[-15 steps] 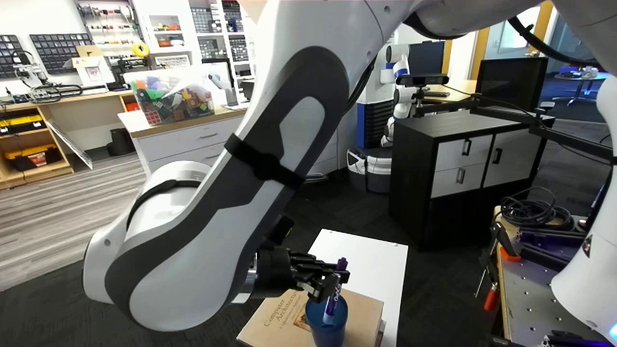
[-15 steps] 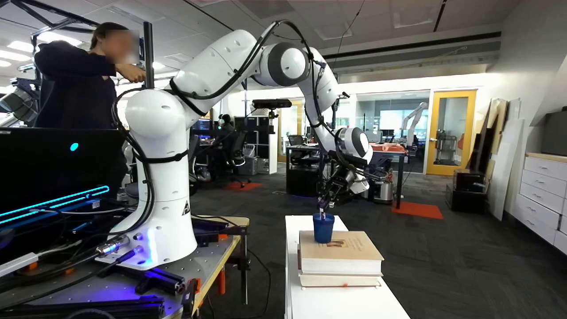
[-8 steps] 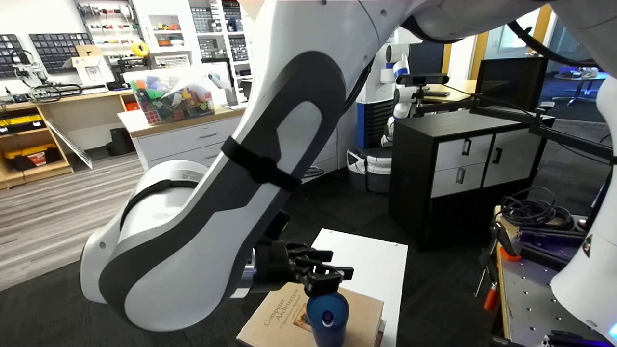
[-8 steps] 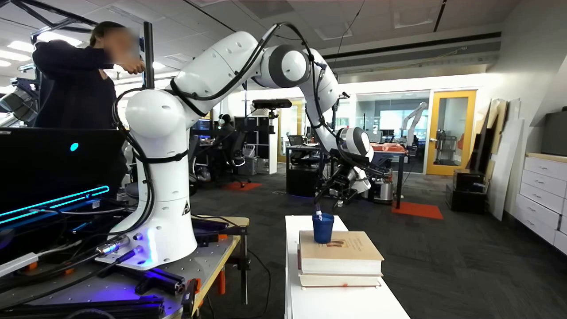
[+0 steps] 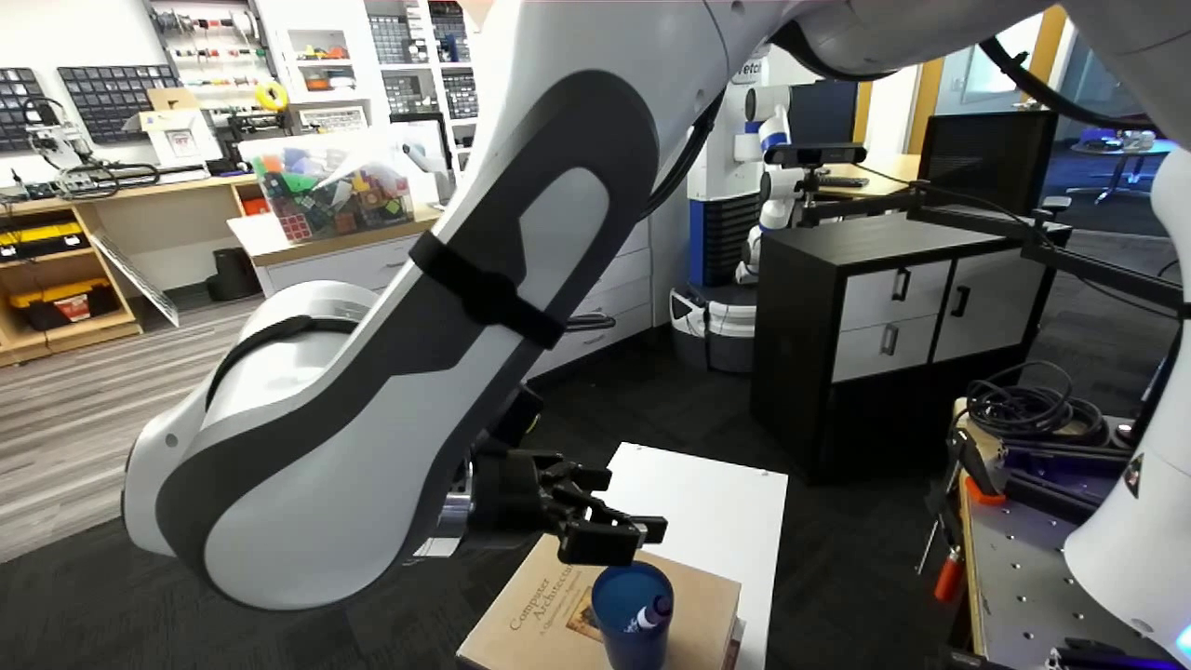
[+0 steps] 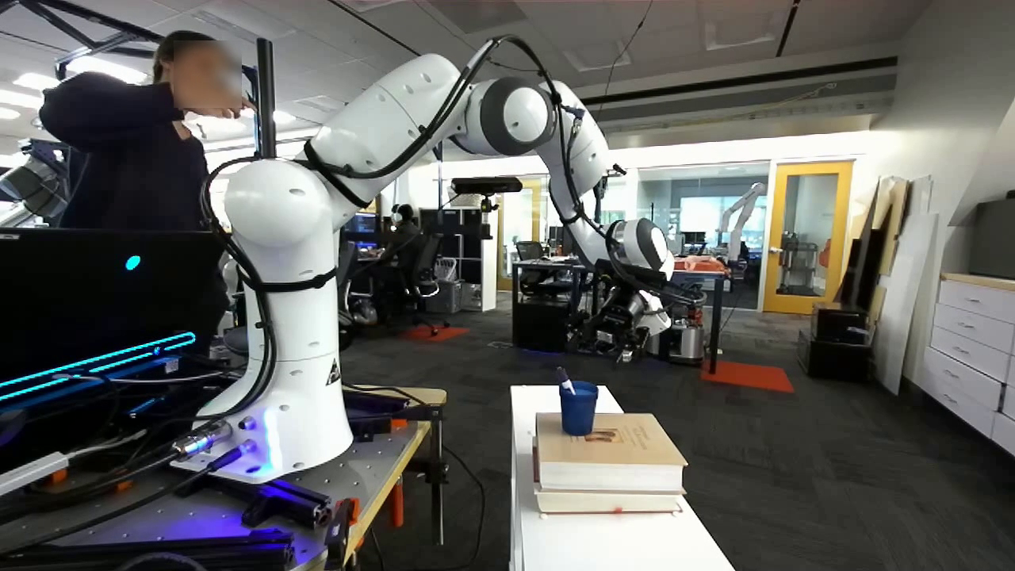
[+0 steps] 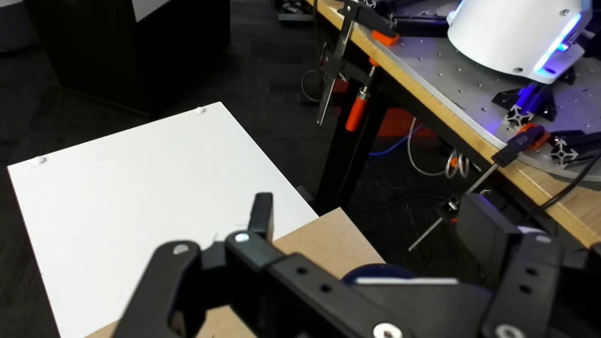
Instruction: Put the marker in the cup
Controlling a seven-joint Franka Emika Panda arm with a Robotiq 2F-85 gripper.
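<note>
The blue cup stands upright on a book in both exterior views. Inside it leans the marker, purple with a white body, its upper end sticking out past the rim. Seen from above in an exterior view, the marker's cap rests against the cup's side. My gripper hovers above and behind the cup, apart from both, its jaws spread wide with nothing between them. In the wrist view, the gripper also stands open; only a sliver of the cup shows past it, and the marker is hidden.
Under the cup lies a stack of tan-covered books on a white table. Beside it is a metal workbench with clamps along its wooden edge. A black cabinet stands beyond. A person is behind the robot base.
The jaws have opened and let go of the marker, which has tipped to lean on the cup's rim. My gripper has drawn up and back from the cup.
</note>
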